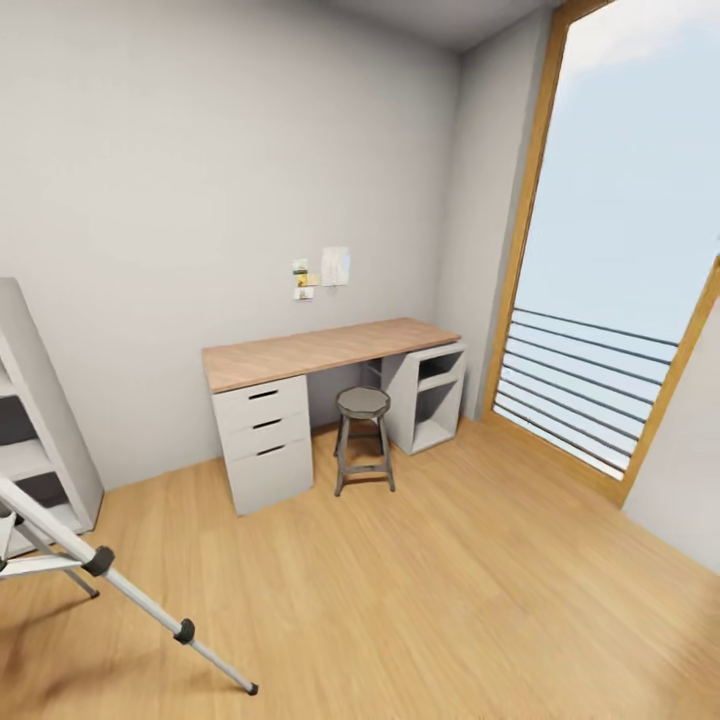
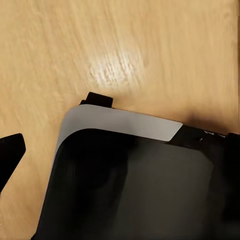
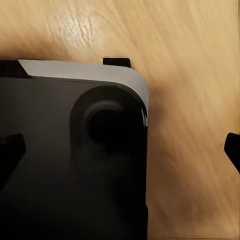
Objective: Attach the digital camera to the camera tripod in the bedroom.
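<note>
Standing at lower left, one tripod point(image 1: 110, 575) on the wood floor point(image 1: 450, 600). One surface point(image 1: 325, 352), one stool point(image 1: 362, 438), one window point(image 1: 620, 250). Both end effectors: aperture indeterminate.

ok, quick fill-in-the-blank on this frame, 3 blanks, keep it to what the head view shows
1. The round stool stands in front of the wood-topped ____.
2. The desk has three drawers on the side toward the ____.
3. The tall window has a frame made of ____.

Missing words: desk; camera tripod; wood
</note>
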{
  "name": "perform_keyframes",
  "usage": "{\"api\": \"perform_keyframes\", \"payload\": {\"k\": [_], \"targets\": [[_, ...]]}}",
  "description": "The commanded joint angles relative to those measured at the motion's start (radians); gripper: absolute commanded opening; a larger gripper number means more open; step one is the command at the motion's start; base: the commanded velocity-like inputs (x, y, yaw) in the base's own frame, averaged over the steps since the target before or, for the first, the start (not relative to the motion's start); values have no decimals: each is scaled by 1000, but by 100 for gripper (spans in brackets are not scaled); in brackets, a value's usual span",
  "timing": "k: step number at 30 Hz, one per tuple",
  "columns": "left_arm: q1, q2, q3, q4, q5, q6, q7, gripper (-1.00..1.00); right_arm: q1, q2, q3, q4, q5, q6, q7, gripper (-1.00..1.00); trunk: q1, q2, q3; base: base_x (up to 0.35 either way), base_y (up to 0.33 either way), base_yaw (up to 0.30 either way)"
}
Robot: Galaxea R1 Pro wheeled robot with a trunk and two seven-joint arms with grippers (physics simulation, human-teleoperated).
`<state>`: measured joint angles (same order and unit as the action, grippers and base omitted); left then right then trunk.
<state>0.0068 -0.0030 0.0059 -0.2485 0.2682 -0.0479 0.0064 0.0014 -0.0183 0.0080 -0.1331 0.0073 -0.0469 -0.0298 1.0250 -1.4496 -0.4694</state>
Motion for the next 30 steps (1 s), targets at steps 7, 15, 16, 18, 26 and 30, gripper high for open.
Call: {"api": "perform_keyframes", "payload": {"k": [7,15,16,18,26,30], "targets": [[1,-1,1,-1,6,-2,1,100,0,0,2,6,0,-3,-2,100,0,0,-1,0,0,-291],[1,-3,2,-1,6,-3,3,100,0,-8,2,7,0,-6,-2,100,0,0,-1,0,0,-291],[1,-3,2,-1,6,-3,3,100,0,-9,2,7,0,-6,-2,100,0,0,-1,0,0,-291],[1,-3,2,-1,6,-3,4,100,0,-10,1,7,0,-6,-2,100,0,0,-1,0,0,-291],[1,-3,2,-2,7,-2,2,100,0,-12,3,7,0,-5,-2,100,0,0,-1,0,0,-291],[1,-3,2,-3,7,-2,0,100,0,-13,3,7,0,-2,-1,100,0,0,-1,0,0,-291]]}}
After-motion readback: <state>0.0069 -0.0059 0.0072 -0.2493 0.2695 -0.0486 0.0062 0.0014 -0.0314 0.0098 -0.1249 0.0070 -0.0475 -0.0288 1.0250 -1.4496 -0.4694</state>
